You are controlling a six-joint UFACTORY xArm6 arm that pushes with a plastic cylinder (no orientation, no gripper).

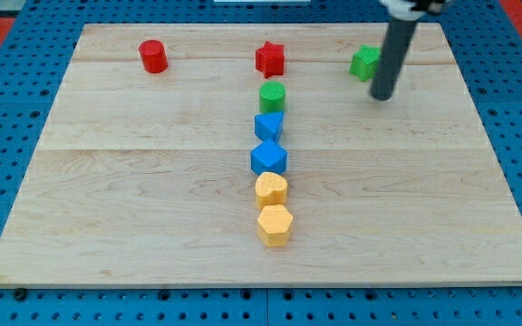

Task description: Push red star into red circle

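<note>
In the camera view, the red star (pixel 270 59) sat near the top edge of the wooden counter (pixel 134 199), roughly at mid-width, and served as the fixed mark for everything else. The red circle (pixel 153 56) stood well to the star's left, on about the same line, with bare wood between the two. My tip (pixel 382 95), the lower end of a dark rod coming down from the view's top, was moving low over the counter well to the star's right and slightly lower, touching no red block. A green block (pixel 364 62), its shape hard to make out, lay to the star's right on the star's own line, just beside the rod's left flank and partly hidden by it; whether the two were touching could not be told.

Below the star ran a near-straight column of blocks. A green circle (pixel 273 94) stood just below the star, close but apart from it. Beneath that came a blue block (pixel 268 125), angular in shape, then a second blue block (pixel 268 158) just below, the two appearing to touch. Farther down from the star lay a yellow block (pixel 271 189) with a rounded outline, and lowest a yellow hexagon (pixel 275 224) pressed close against it.

The arm carried no fingers, only the rod, so nothing was spread, pressed together or pinched.
</note>
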